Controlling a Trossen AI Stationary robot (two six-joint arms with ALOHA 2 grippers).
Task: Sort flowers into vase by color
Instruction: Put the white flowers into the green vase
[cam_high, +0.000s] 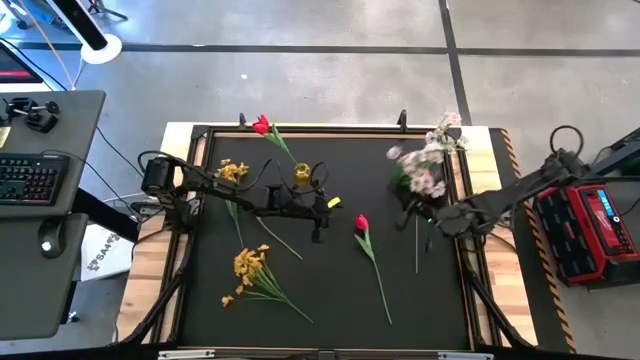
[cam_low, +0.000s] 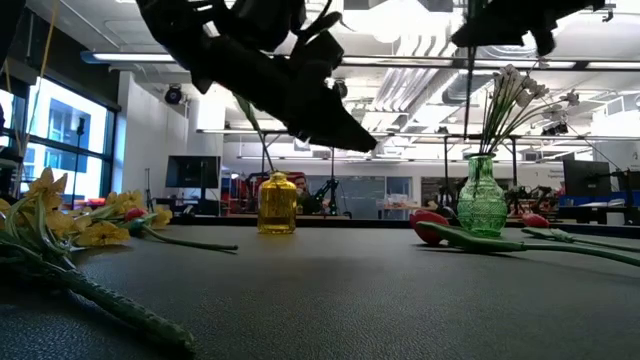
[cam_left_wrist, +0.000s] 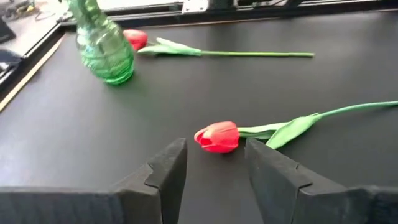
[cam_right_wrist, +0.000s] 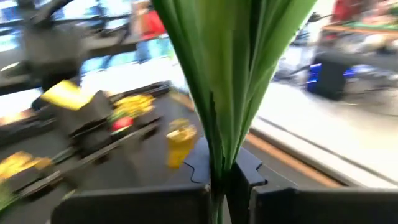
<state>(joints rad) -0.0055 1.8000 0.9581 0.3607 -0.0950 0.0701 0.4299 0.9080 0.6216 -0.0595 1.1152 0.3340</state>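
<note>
We see the left arm stretched low across the mat's middle, its gripper (cam_left_wrist: 211, 171) hovering with fingers spread just short of a red tulip (cam_left_wrist: 217, 137) lying on the mat. The right arm reaches in from the table's right edge; its gripper (cam_right_wrist: 217, 180) has fingers pressed on a green stem (cam_right_wrist: 230, 74), held near the green vase (cam_low: 482, 200), which carries white sprays (cam_high: 428, 160). A yellow vase (cam_low: 277, 204) stands mid-table. Yellow sprays (cam_high: 250, 270) lie at the mat's left, and another tulip (cam_high: 263, 126) stands in the yellow vase.
</note>
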